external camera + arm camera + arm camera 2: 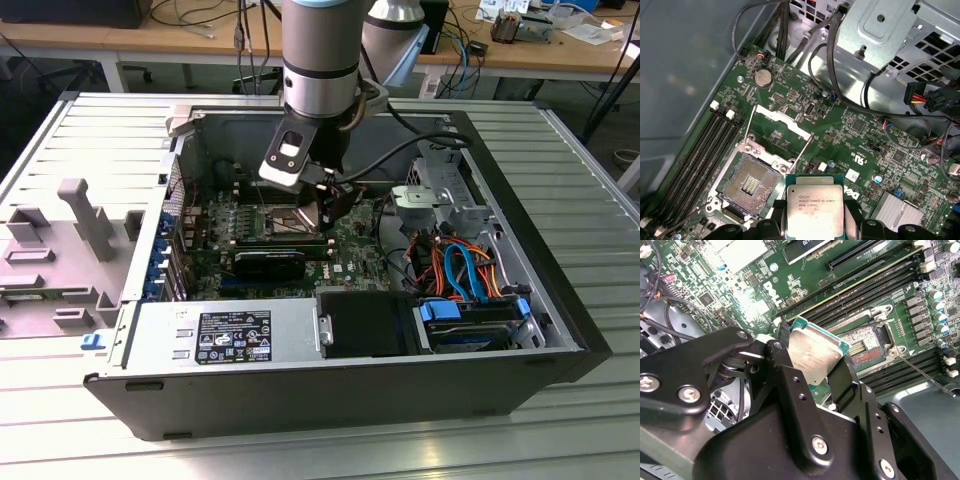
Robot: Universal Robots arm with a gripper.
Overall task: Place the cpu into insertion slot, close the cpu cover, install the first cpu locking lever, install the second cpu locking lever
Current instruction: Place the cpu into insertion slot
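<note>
PC case (300,400) on ribbed metal table (560,440), desks (120,40) behind, fingers (782,357) gripping cpu (812,352)

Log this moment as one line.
gripper: shut on cpu | cpu: held over board beside insertion slot, not seated | insertion slot: empty | cpu cover: open

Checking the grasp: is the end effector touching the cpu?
Touching. In the second wrist view the end effector clamps the cpu by opposite edges, no gap.
</note>
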